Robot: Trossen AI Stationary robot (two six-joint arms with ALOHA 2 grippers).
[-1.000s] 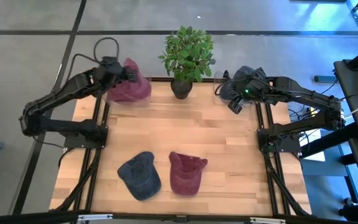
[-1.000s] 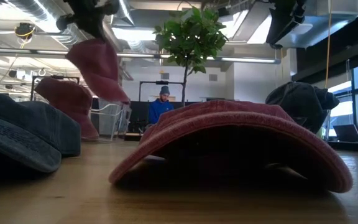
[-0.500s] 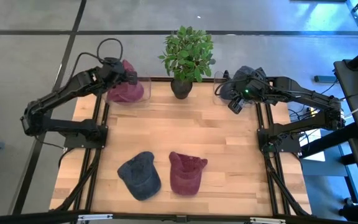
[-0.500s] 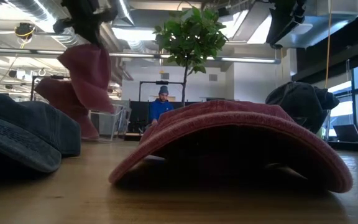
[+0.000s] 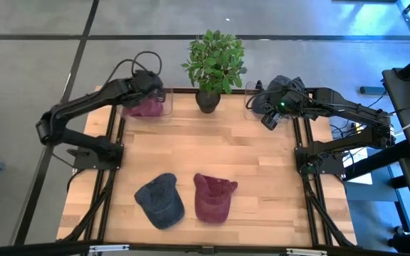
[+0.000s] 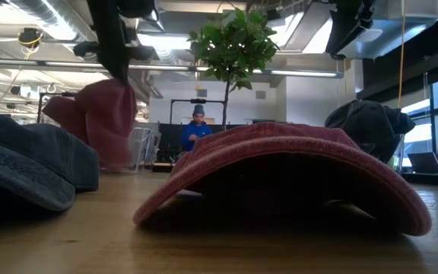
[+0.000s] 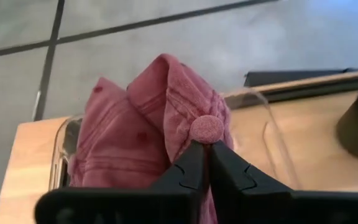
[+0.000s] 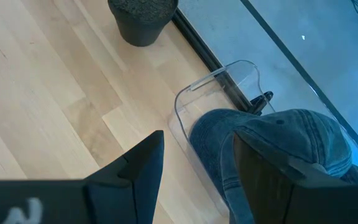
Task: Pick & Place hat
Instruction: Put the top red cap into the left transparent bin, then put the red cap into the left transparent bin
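Observation:
My left gripper (image 5: 150, 89) is at the table's far left corner, shut on a red hat (image 7: 142, 143) that hangs into a clear bin (image 7: 272, 134). In the low view this red hat (image 6: 109, 122) hangs in front of another red shape (image 6: 67, 113). My right gripper (image 8: 194, 155) is open and waits at the far right corner beside a blue hat (image 8: 278, 143) lying in a second clear bin (image 8: 191, 99). On the table's near part a blue hat (image 5: 160, 200) and a red hat (image 5: 214, 197) lie on their brims. My left gripper pinches the red hat's crown between its two fingers (image 7: 188, 165), right beside the top button (image 7: 207, 129), gathering a fold of cloth. The fingers come from above, pointing down. The hat hangs slack below them, its lower part inside the clear bin.
A potted plant (image 5: 216, 64) stands at the middle of the far edge, between the two bins. Bare wood (image 5: 205, 142) lies between the bins and the two near hats. In the low view a person (image 6: 196, 129) sits in the room beyond the table.
My left gripper has gone down and a little toward the table's right, staying shut on the red hat. The hat, which hung high and tilted above the far left corner, now hangs lower, down in the clear bin.

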